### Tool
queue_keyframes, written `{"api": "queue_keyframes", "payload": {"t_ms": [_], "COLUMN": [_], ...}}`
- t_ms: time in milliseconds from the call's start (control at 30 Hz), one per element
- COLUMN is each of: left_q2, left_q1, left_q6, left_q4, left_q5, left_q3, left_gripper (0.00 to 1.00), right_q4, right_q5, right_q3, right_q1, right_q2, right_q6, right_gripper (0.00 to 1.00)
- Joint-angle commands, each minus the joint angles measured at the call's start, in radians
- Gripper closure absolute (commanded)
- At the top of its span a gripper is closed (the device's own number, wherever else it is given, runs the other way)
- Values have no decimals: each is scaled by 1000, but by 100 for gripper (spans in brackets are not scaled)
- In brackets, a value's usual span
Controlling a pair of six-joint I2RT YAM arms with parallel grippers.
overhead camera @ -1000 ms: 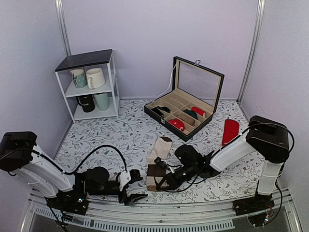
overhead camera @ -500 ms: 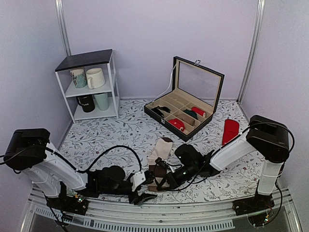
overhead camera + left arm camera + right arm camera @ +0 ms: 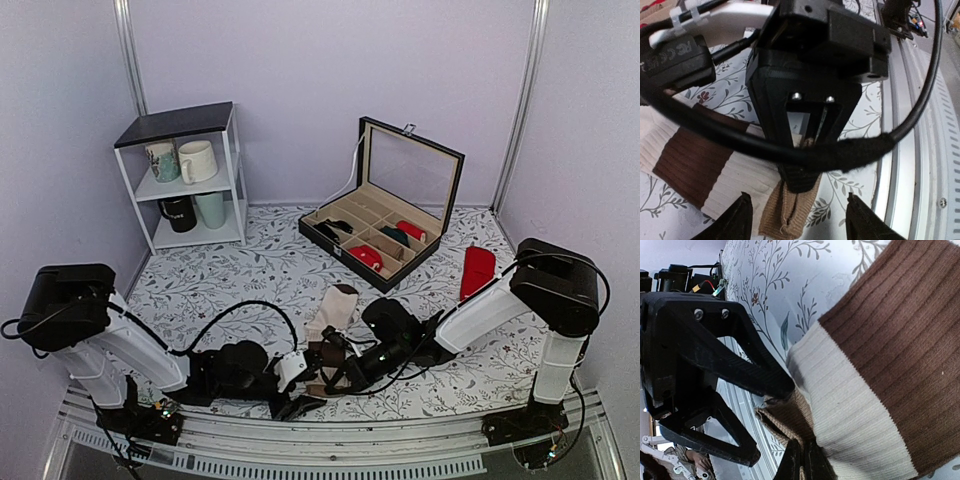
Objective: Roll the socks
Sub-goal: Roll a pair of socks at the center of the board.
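The socks (image 3: 334,310) are laid on the floral tabletop (image 3: 250,270) in the lower middle of the overhead view. The cream toe end points up the frame, and the brown and cream bands run down toward the bottom edge. In the left wrist view the socks (image 3: 700,165) are seen across the lower left, with the tan end at the bottom centre. That tan end is pinched by the right pincer (image 3: 328,372), whose jaws are closed on it. In the right wrist view the same pincer (image 3: 801,462) is seen at the bottom edge, with the fabric bunched at its tips. The left pincer (image 3: 303,388) is seen open just to the lower left of the socks. Its fingertips (image 3: 742,220) are spread on either side of the tan end, apparently without gripping it, though contact cannot be judged for certain. An open compartment box (image 3: 385,235) is seen in the upper middle, well apart.
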Motion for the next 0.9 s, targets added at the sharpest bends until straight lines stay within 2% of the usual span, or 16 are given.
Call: {"api": "queue_keyframes", "payload": {"t_ms": [0,133,200,400,467,500,567,667,767,867], "left_q2": [35,99,120,111,108,107,102,82,63,51], "left_q1": [9,11,10,17,19,19,20,25,26,32], "left_q6": [-30,-38,-48,-59,-63,-72,-98,-156,-208,-249], "left_q4": [70,121,140,168,169,167,148,102,43,-41], "left_q5": [14,43,44,40,47,48,49,53,52,49], "left_q3": [5,8,6,-13,-21,-21,-22,-19,-14,7], "left_gripper": [37,46,60,73,84,99,100,100,100,100], "right_q4": [-119,-109,-106,-107,-108,-108,-108,-108,-110,-81], "right_q5": [18,25,25,19,17,15,11,25,65,148], "right_q3": [-43,-58,-66,-57,-49,-47,-42,-37,-35,-66], "right_q1": [-1,0,0,0,0,-1,0,0,0,-1], "right_q2": [-4,-15,-19,-12,-2,2,1,-31,-93,-198], "right_q6": [1,8,12,13,11,10,5,-21,-88,-207], "right_gripper": [99,99,99,99,99,99,96,87,71,63]}}
